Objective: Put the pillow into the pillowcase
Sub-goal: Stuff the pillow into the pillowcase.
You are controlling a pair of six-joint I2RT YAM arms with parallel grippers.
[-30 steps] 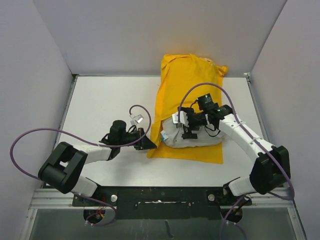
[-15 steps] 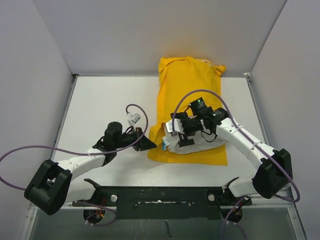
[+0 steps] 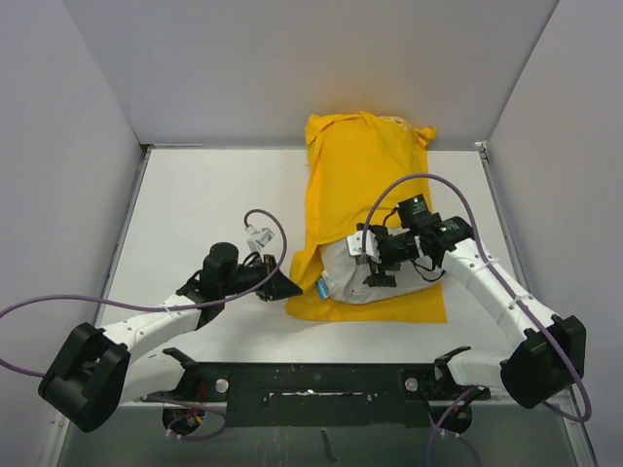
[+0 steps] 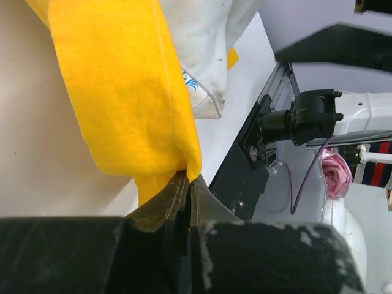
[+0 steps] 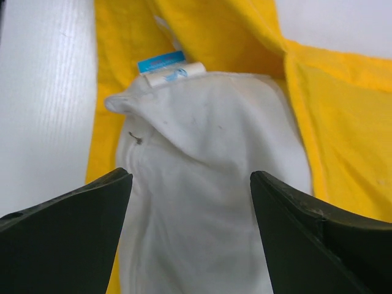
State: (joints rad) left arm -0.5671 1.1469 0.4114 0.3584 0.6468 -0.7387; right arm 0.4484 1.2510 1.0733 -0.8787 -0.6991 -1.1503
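Pillowcase (image 3: 365,170) corner is pinched by left hand (image 4: 188,180) | right hand (image 5: 190,176) is held spread over pillow (image 3: 343,282) | pillow is seen partly inside pillowcase mouth, near end exposed | pillowcase is laid on surface (image 3: 204,204)

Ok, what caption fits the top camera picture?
The left gripper pinches the pillowcase corner; the open right gripper is above the pillow.

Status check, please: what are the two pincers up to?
Left pincer shut on pillowcase corner. Right pincer open over pillow. Pillow partly in, near end showing. Nothing blocking.
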